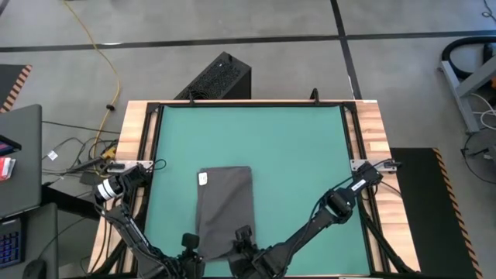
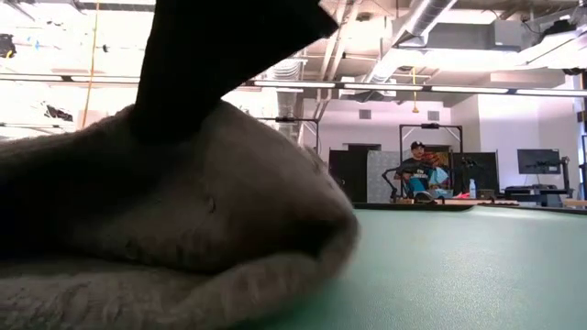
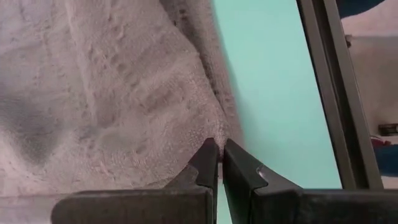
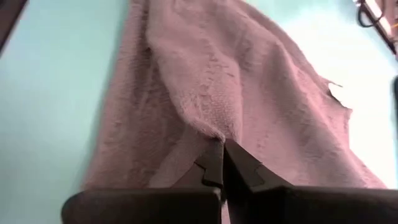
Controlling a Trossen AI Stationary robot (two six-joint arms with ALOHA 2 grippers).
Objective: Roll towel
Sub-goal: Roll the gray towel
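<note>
A grey towel (image 2: 165,229) bulges against the low camera, hiding most of the table (image 1: 294,155). Left pincer (image 3: 219,155) and right pincer (image 4: 222,152) each pinch its near edge.

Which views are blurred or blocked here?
Low view: the towel sits right at the lens, soft and dim, a dark arm silhouetted against bright ceiling lights. Wrist views: towel weave sharp, table washed pale. High view: evenly lit, unobstructed.

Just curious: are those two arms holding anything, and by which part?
Yes. Both grippers, left and right, pinch the dark grey soft towel at its near edge, one toward each corner.
</note>
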